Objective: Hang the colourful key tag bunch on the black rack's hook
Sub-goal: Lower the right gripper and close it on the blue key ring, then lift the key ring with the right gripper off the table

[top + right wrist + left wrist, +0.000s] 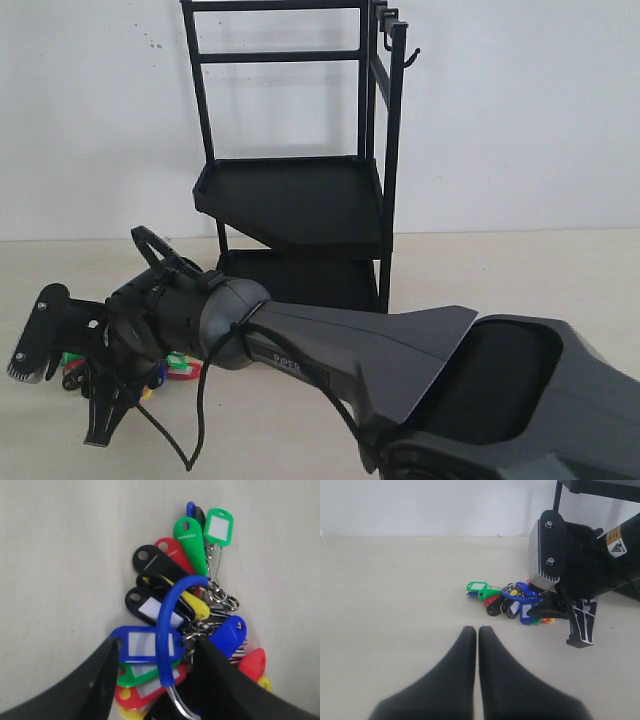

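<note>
The colourful key tag bunch [150,607] lies flat on the pale table, its blue-sleeved ring [165,615] arching up over the tags. My right gripper [157,647] is open, lowered over the bunch, one finger on each side of the blue sleeve. From outside, that arm reaches across to the left, with the gripper [65,385] over the tags [175,366]. The left wrist view shows the bunch [507,602] under the right gripper [560,592]. My left gripper [477,630] is shut and empty, well short of the bunch. The black rack [290,195] stands behind, with a hook [408,55] at its top right.
A white wall rises behind the rack. The right arm's dark body [400,370] fills the lower right of the exterior view. A rack leg and tray edge [600,486] show behind the right gripper. Bare table [395,590] spreads to one side of the bunch.
</note>
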You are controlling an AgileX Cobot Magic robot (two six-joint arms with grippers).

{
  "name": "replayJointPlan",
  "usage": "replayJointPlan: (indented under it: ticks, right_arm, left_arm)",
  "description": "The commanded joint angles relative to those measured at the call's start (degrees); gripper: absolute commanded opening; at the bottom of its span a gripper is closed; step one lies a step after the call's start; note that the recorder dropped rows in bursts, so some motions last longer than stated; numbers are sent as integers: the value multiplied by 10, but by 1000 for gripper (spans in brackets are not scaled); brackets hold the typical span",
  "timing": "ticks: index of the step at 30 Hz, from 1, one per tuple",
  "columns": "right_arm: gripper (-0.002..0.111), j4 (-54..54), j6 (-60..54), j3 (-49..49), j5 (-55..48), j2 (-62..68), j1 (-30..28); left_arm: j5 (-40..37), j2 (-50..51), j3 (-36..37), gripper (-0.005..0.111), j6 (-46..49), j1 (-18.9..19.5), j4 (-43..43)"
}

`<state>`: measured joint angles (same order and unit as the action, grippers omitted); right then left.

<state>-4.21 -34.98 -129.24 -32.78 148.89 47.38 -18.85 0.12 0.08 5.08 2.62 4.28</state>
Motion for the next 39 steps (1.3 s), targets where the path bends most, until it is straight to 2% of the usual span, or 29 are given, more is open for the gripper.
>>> replayJointPlan:
  ticks: [1, 4, 6, 12, 28, 39]
  right_arm:
    - [45, 7, -7, -3, 17, 5, -10]
    - [45, 11, -7, -3, 17, 11, -16]
    - [38, 11, -7, -3, 18, 14, -18]
    - [0, 21, -7, -3, 30, 16, -22]
    - [0, 52, 24, -24, -2, -65, -22]
    - [0, 53, 155, -24, -22, -152, -22]
  left_arm:
    - [8, -1, -1, 4, -6, 2, 4]
    - [8, -1, -1, 4, -6, 2, 4]
    - [8, -1, -1, 4, -6, 2, 4]
    - [8, -1, -1, 4, -6, 2, 4]
    - [8, -1, -1, 4, -6, 2, 4]
    - [8, -1, -1, 4, -6, 2, 4]
